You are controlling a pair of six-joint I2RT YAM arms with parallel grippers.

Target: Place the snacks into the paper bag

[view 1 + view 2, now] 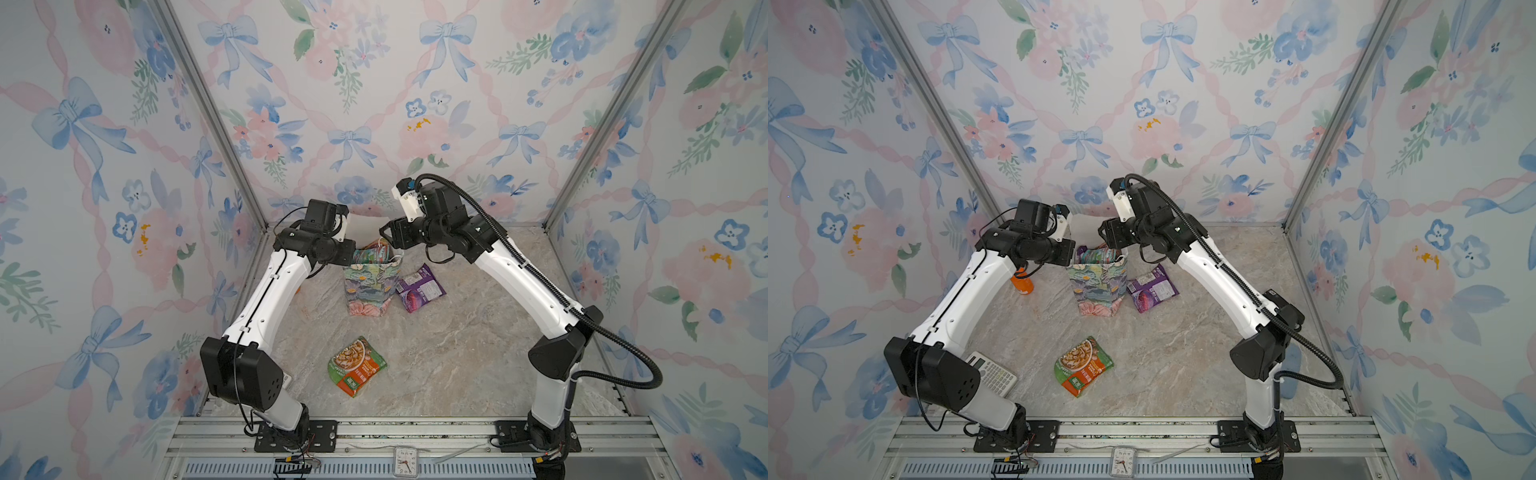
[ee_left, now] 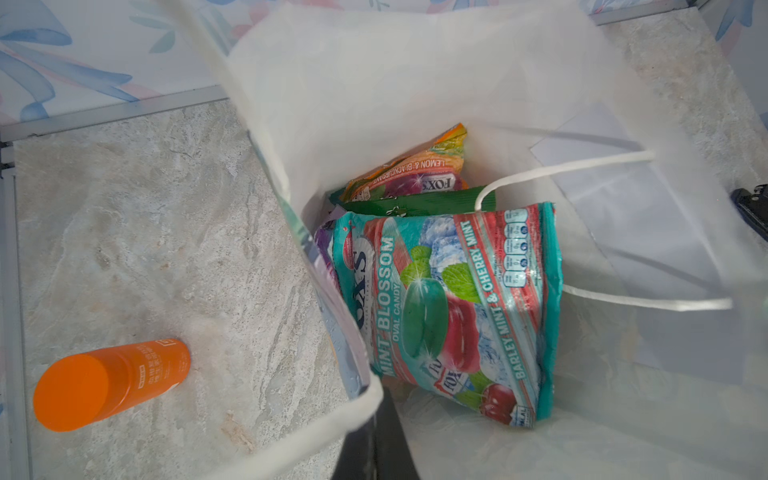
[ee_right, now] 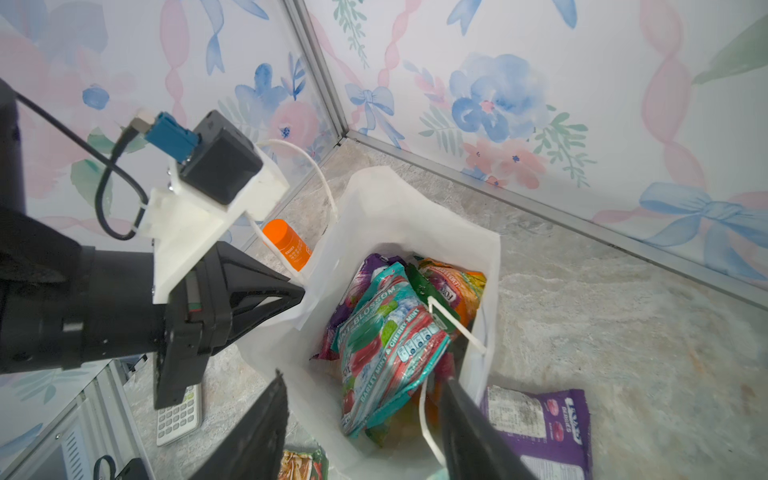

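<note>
Lettering on the teal packet (image 2: 449, 307) reads "FOX'S MINT BLOSSOM OVAL CANDY"; it stands in the bag (image 1: 368, 286) beside an orange packet (image 2: 415, 170) marked "LEMON & BLACKCURRANT". Outside lie 2 more, the purple packet (image 1: 419, 289) and noodle packet (image 1: 357, 365). At the bag's rim the left gripper (image 3: 297, 291) pinches paper; the right gripper (image 3: 363, 376) hangs spread above.

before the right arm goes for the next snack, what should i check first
1. The paper bag stands upright: ok.
2. The left end effector is shut on the bag's rim: ok.
3. The right end effector is open and empty above the bag: ok.
4. The teal packet lies in the bag, free of the fingers: ok.
5. The cord handle is out of the opening: not ok, it is tucked under the teal packet.
6. The purple packet beside the bag and the noodle packet lie uncovered: ok.
</note>
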